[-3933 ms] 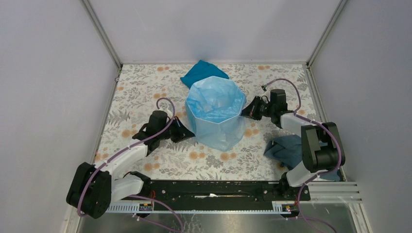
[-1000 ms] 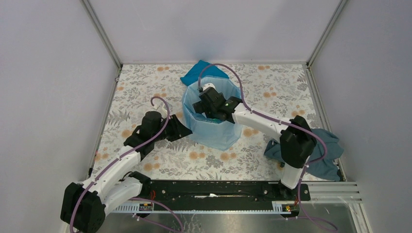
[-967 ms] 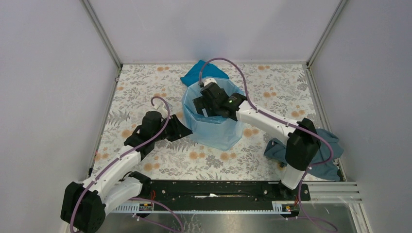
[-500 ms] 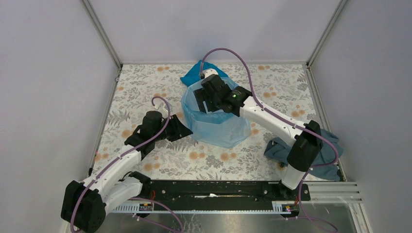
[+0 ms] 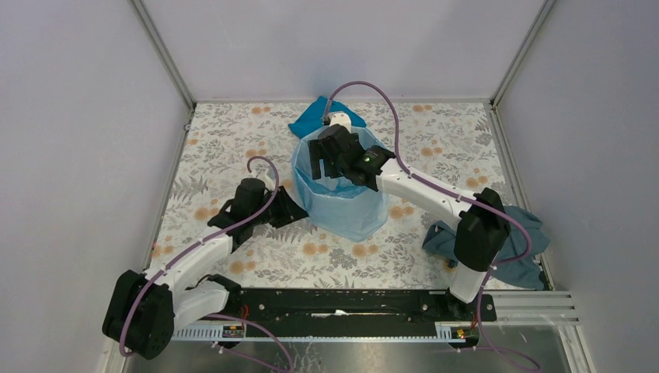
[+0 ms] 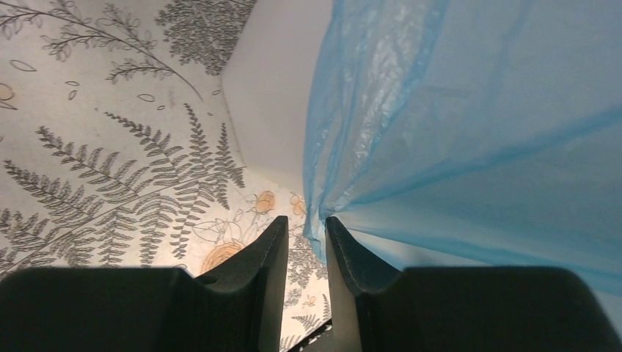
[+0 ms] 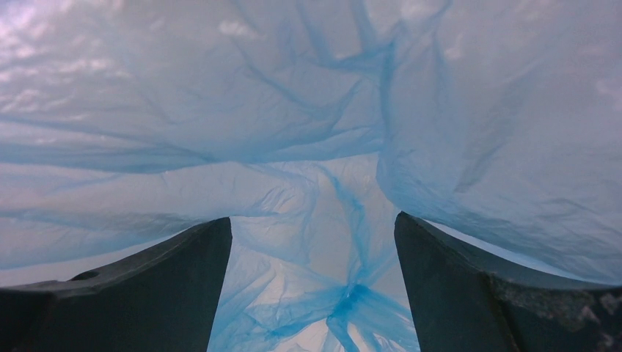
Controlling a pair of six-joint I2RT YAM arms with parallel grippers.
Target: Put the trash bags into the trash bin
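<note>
Nearest, at the right edge of the floral-patterned table (image 5: pixel 233 140), a dull grey-blue crumpled cloth (image 5: pixel 522 260) lay under the right arm's elbow. On the left, the left arm's black fingers (image 6: pixel 275 238) sat low against the side of the tall translucent white faceted plastic bin (image 6: pixel 271 110), set close together with a slim gap. The gathered edge of the thin, glossy light-blue plastic film bag (image 6: pixel 477 110) hung in that gap against one finger, but whether it was clamped could not be told. The bin stood upright mid-table, long axis vertical, mouth upward. The bag sat inside it as a liner, mouth facing up, its edge folded over the rim and down the outer wall. The right arm's fingers (image 7: pixel 198 257) pointed down into the bag, spread wide and holding nothing. Behind the bin lay an opaque teal-blue folded cloth (image 5: pixel 311 118).
</note>
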